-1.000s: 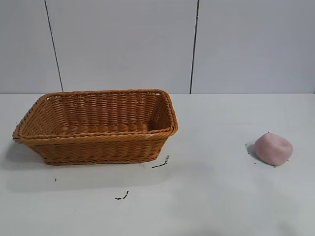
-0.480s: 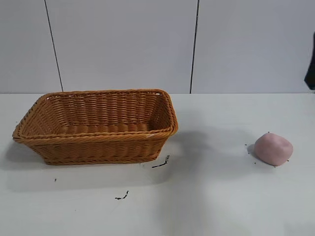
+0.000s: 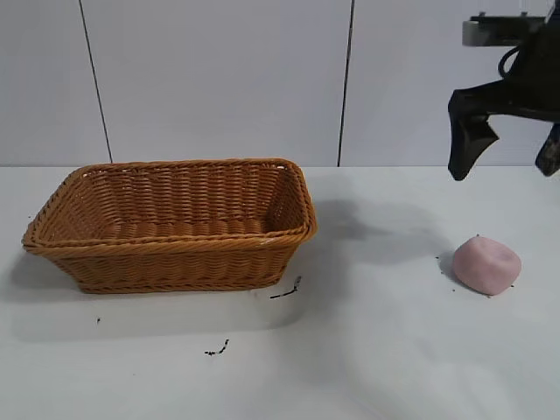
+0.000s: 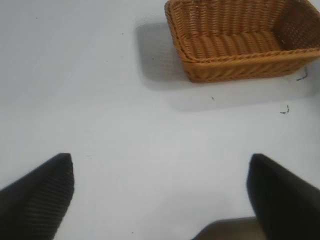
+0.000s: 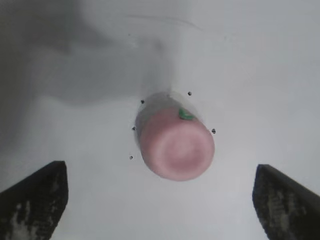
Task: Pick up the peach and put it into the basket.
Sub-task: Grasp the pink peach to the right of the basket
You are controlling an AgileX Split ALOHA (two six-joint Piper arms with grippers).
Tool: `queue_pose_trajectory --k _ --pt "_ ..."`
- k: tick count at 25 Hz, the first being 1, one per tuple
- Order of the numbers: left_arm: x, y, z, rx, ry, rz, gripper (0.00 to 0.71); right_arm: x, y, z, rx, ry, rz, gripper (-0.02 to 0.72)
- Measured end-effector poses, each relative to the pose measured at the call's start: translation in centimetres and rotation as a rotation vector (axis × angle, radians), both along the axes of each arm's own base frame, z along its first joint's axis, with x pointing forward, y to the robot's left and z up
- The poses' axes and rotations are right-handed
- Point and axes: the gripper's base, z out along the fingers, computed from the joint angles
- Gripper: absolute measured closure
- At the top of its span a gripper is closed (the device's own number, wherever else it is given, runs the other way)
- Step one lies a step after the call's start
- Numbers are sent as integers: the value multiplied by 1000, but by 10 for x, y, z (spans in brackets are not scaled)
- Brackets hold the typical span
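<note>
Hovering above the peach, the right gripper has its fingers spread wide, nothing held; the basket, well apart on the worktop, holds nothing. Left wrist view: left gripper idle, fingers released, basket off beyond them. Right wrist view: peach centred between the fingers, likely lined up for a straight descent.

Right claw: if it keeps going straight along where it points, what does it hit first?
Most likely the peach: it sits between the open right claw fingers in the wrist view, with bare table around it. Depth is unclear.
</note>
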Motion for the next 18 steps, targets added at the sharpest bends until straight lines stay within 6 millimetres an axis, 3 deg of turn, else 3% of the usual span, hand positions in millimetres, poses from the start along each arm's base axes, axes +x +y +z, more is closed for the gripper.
queue_pose_trajectory --k 9,18 --pt "0 0 0 0 0 0 18 9 1 -49 -5 62 -4 14" --pt "0 0 0 0 0 0 18 10 1 -65 -7 89 -4 14"
